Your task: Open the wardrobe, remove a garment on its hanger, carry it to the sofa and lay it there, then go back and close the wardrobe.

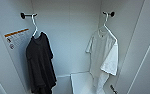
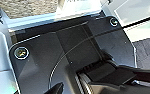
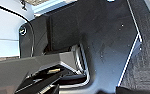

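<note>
The wardrobe [image 1: 71, 37] stands open in front of me in the head view, showing its white interior. On the right side the garment [image 1: 103, 52], a white short-sleeved shirt, hangs long and loose on the thin white hanger [image 1: 107, 26]. The hanger's hook rests over a black hook [image 1: 111, 13] on the right wall. The shirt's lower hem falls close to the wardrobe's floor.
A black shirt [image 1: 39, 65] hangs on another white hanger [image 1: 34, 27] from a black hook [image 1: 23, 15] on the left wall, beside a warning sticker [image 1: 16, 37]. A low white shelf [image 1: 81, 81] sits at the bottom. The open right door [image 1: 146, 50] flanks the opening.
</note>
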Controlling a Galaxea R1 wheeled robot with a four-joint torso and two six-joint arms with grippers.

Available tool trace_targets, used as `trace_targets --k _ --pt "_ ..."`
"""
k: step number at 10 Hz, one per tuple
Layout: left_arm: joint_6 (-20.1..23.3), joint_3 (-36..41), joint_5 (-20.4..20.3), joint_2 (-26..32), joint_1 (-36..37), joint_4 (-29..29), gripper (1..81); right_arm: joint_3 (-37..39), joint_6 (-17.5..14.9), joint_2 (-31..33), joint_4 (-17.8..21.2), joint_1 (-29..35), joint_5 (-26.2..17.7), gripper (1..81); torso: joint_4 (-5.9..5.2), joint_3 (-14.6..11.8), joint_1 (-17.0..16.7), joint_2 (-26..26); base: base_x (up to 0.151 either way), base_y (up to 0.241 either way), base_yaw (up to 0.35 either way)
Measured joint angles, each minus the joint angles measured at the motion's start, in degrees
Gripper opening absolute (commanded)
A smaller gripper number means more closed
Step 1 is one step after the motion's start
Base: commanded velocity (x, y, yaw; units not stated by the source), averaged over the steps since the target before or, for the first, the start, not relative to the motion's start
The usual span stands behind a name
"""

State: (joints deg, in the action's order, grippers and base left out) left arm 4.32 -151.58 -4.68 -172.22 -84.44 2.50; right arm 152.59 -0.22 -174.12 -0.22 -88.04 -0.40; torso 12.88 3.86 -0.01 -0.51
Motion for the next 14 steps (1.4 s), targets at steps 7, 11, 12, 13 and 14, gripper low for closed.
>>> trace_targets --k 7,11,12,13,14 --pt "0.0 0.0 0.2 0.5 0.4 0.0 81.1 0.0 0.0 -0.1 0.0 0.0 0.0 81.1 8.98 0.0 0.0 0.0 0.000 0.000 0.000" --pt "0.0 0.1 0.3 0.5 0.9 0.0 81.1 0.0 0.0 -0.1 0.0 0.0 -0.1 81.1 11.50 0.0 0.0 0.0 0.000 0.000 0.000" --pt "0.0 0.9 0.6 0.7 1.6 0.1 81.1 0.0 0.0 -0.1 0.0 0.1 0.0 81.1 11.50 0.0 0.0 0.0 0.000 0.000 0.000" --pt "0.1 2.5 0.7 1.2 2.6 0.3 81.1 0.0 0.0 -0.1 0.0 0.3 0.0 81.1 11.50 0.0 0.0 0.0 0.000 0.000 0.000" --pt "0.1 5.0 1.0 1.7 3.7 0.5 81.1 0.0 0.0 -0.2 0.0 0.2 0.1 81.1 11.50 0.0 0.0 0.0 0.000 0.000 0.000"
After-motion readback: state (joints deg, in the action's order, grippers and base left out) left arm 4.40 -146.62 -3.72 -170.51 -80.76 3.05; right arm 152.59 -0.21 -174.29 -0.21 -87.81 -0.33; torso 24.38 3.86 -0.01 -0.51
